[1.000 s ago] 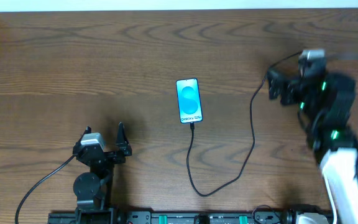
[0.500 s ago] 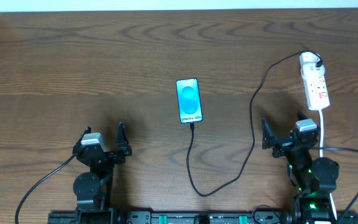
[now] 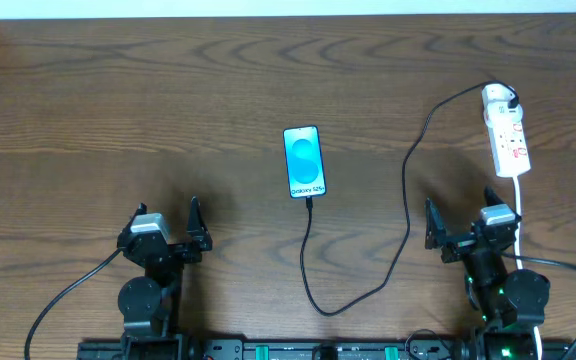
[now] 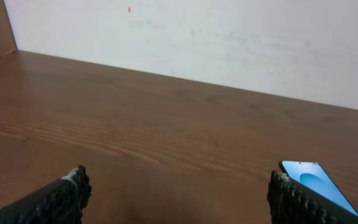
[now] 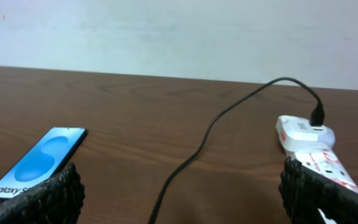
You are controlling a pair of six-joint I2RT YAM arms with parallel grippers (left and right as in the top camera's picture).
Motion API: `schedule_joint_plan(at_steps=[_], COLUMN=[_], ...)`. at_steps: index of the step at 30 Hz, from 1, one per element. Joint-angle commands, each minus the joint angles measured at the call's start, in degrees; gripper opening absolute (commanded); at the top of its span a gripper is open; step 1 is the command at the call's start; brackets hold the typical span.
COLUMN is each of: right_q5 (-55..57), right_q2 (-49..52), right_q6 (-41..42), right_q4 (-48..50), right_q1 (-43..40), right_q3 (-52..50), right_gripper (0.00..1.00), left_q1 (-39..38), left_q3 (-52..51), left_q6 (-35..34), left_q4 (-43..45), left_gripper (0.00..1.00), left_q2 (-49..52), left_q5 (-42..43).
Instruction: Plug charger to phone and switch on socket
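Here charger (image 3: 406, 200) meets phone (image 3: 304, 162) bottom; left gripper (image 3: 168, 210), right gripper (image 3: 458, 207) spread, empty

surface: dark brown wood-grain desk (image 3: 118, 100) filled the view | far edge: plain white wall (image 4: 229, 37) met the desk | light: even, soft, no hard shadows

"Galaxy" on phone (image 5: 37, 162) screen
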Motion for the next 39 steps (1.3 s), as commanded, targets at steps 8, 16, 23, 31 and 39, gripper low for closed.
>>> schedule_joint_plan(at_steps=[8, 16, 23, 31, 39], right_q5=[3.87, 7.58, 11.13, 12.07, 12.24], right_q2=[-9.01, -9.01, -9.01, -9.01, -8.98], right_q6=[-0.68, -0.17, 0.79, 1.73, 2.54], right_q4=[-7.58, -8.00, -8.44, -8.48, -8.44], right_q1=[0.55, 1.25, 2.67, 3.10, 3.10], right_q3=[-0.04, -0.04, -0.04, -0.04, -0.04], right_gripper=[0.99, 0.99, 0.99, 0.99, 0.99], left_q1=[0.24, 0.24, 0.24, 0.24, 0.24], left_q3=[-0.98, -0.98, -0.98, -0.98, -0.98], left_q6=[0.31, 0.31, 0.33, 0.31, 0.31], left_q4=[-2.08, -2.08, -2.08, -2.08, -2.08], left_gripper=[0.92, 0.92, 0.93, 0.93, 0.92], left_q2=[-0.15, -0.15, -0.15, -0.15, -0.15], left_q5=[-0.55, -0.55, -0.55, -0.55, -0.55])
